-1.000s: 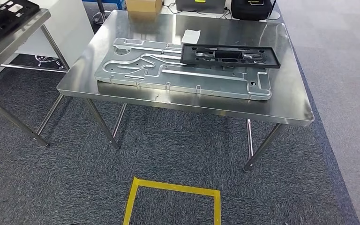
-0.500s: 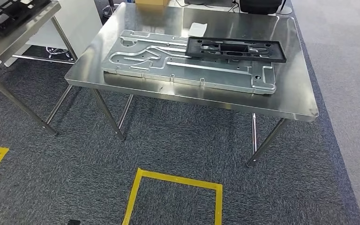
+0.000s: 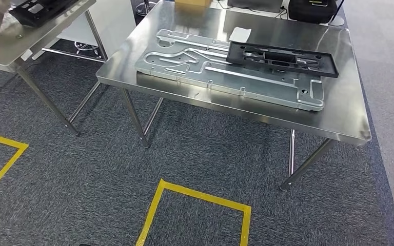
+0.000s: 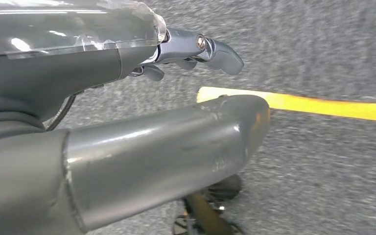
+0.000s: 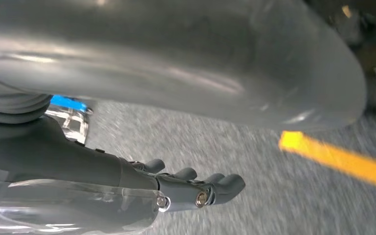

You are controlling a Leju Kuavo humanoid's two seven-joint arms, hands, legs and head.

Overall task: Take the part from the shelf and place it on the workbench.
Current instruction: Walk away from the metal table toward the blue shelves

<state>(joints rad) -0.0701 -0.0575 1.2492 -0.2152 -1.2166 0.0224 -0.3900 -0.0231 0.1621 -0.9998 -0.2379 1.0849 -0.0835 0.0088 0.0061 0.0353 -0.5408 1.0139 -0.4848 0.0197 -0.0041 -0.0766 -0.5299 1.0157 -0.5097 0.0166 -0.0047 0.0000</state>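
A black plastic frame part (image 3: 282, 59) lies on a large silver stamped plate (image 3: 225, 77) on the steel workbench (image 3: 338, 110). Another black part (image 3: 43, 7) rests on a second steel table (image 3: 25, 46) at the far left, cut off by the picture's edge. My left hand (image 4: 127, 58) hangs over grey carpet, thumb and fingers (image 4: 215, 49) apart, with nothing in it. My right hand (image 5: 78, 161) hangs the same way above the carpet, its fingers (image 5: 210, 188) stretched out and holding nothing.
A white slip of paper (image 3: 240, 34) lies beside the plate. A cardboard box (image 3: 192, 2) and a black case (image 3: 313, 9) stand at the bench's far edge. Yellow tape squares (image 3: 200, 197) mark the carpet in front. The bench's slanted legs (image 3: 136, 120) reach down.
The whole picture has shifted: the camera has turned left, so the workbench now sits further right and more of the left table shows. Nothing on the tables has moved.
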